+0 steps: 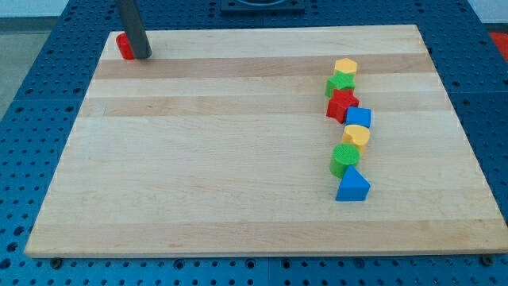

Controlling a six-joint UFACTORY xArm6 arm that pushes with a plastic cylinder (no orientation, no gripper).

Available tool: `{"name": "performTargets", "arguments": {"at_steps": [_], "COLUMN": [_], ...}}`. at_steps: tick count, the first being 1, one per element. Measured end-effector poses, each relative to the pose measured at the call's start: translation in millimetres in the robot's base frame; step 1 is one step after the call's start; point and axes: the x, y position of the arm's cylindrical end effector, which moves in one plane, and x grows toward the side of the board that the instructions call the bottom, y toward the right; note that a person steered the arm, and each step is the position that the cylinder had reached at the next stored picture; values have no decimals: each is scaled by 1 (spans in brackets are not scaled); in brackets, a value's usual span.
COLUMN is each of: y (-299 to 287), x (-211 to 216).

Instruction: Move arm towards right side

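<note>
My tip (143, 56) rests on the wooden board (238, 159) at the view's top left corner. It touches the right side of a small red block (124, 45), which the rod partly hides. Far to the view's right a column of blocks runs down the board: a yellow hexagon (346, 66), a green block (340, 82), a red star (342, 104), a blue cube (359, 118), a yellow block (356, 136), a green cylinder (344, 158) and a blue triangle (352, 187).
The board lies on a blue perforated table (32, 119). The board's right edge (464, 135) is past the column of blocks.
</note>
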Motion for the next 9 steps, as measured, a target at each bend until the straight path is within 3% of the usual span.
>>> {"name": "performTargets", "arguments": {"at_steps": [2,4,6,7,9], "y": [-19,-12,-20,54,271], "x": [2,61,67,48,-7]}}
